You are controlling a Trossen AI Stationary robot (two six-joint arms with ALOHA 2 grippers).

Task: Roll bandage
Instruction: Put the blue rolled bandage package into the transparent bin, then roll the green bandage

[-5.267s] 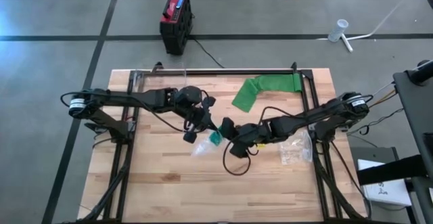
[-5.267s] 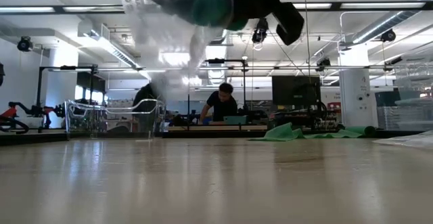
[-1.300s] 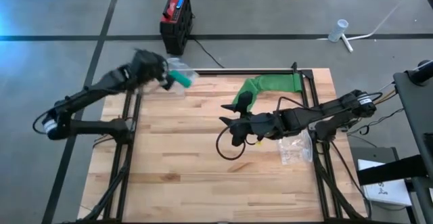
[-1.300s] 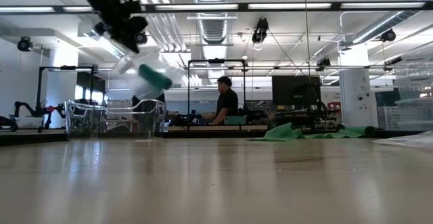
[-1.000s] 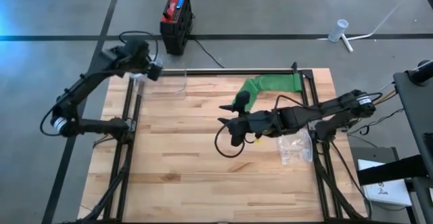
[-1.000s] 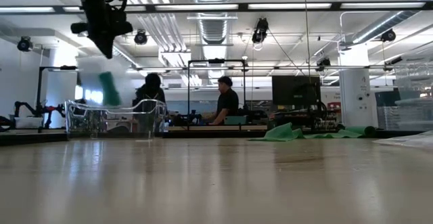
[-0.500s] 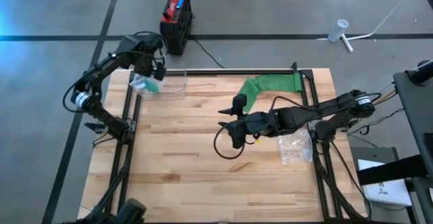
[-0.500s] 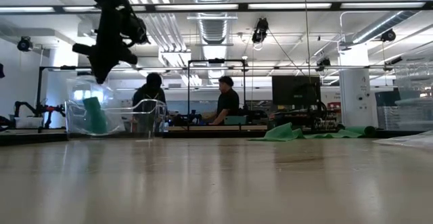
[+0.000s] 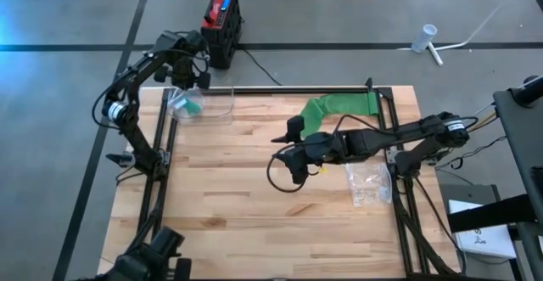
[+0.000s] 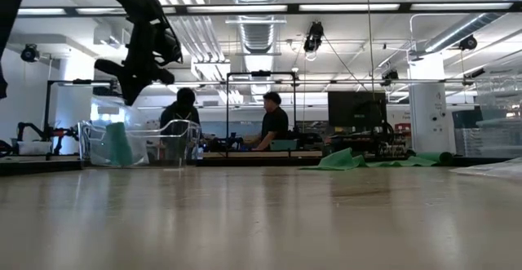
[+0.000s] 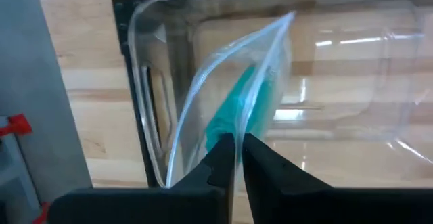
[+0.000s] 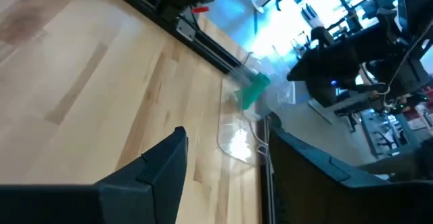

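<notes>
A clear plastic bag (image 11: 270, 61) with a green rolled bandage (image 11: 233, 116) inside sits in a clear bin (image 9: 212, 103) at the table's far left corner. My left gripper (image 11: 238, 143) stands above the bin, shut on the bag. In the low view the green roll (image 10: 118, 143) is low in the bin (image 10: 163, 143). My right gripper (image 9: 284, 149) hovers open over the table's middle with nothing between its fingers. A loose green bandage (image 9: 335, 111) lies spread at the far right. My left gripper pinches the bag's upper edge (image 11: 240, 130) between its two fingers, which come from above and point down into the bin. The bag hangs tilted below them, with the green roll low in the bin.
A heap of clear plastic bags (image 9: 369, 183) lies near the table's right edge. A black cable loop (image 9: 284, 179) hangs under my right arm. A red and black box (image 9: 221, 22) stands on the floor beyond the far edge. People (image 10: 273, 127) stand in the room behind.
My left gripper has come from over the table's middle to above the bin and has gone down. The bag with the green roll, lifted clear a second ago, now sits inside the bin.
</notes>
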